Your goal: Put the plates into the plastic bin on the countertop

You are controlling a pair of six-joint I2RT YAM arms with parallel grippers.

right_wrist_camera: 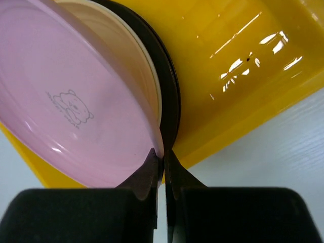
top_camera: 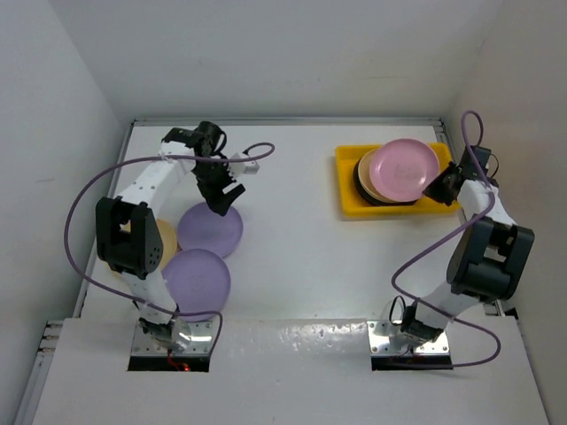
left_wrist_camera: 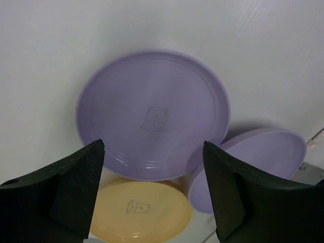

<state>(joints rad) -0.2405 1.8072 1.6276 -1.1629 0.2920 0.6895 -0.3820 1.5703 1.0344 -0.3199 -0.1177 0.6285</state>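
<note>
My right gripper (top_camera: 440,186) (right_wrist_camera: 164,154) is shut on the rim of the pink plate (top_camera: 403,170) (right_wrist_camera: 71,106), holding it tilted over the stack in the yellow plastic bin (top_camera: 347,199) (right_wrist_camera: 238,76). Under it lie a cream plate (right_wrist_camera: 139,55) and dark-rimmed plates (right_wrist_camera: 169,86). My left gripper (top_camera: 220,199) (left_wrist_camera: 153,167) is open and empty above a lilac plate (top_camera: 210,230) (left_wrist_camera: 152,114). A second lilac plate (top_camera: 196,279) (left_wrist_camera: 253,164) and a tan-yellow plate (top_camera: 164,243) (left_wrist_camera: 139,210) lie beside it on the white countertop (top_camera: 301,257).
White walls enclose the countertop on the left, back and right. A small white block (top_camera: 248,165) is mounted on the left arm's wrist. Purple cables loop from both arms.
</note>
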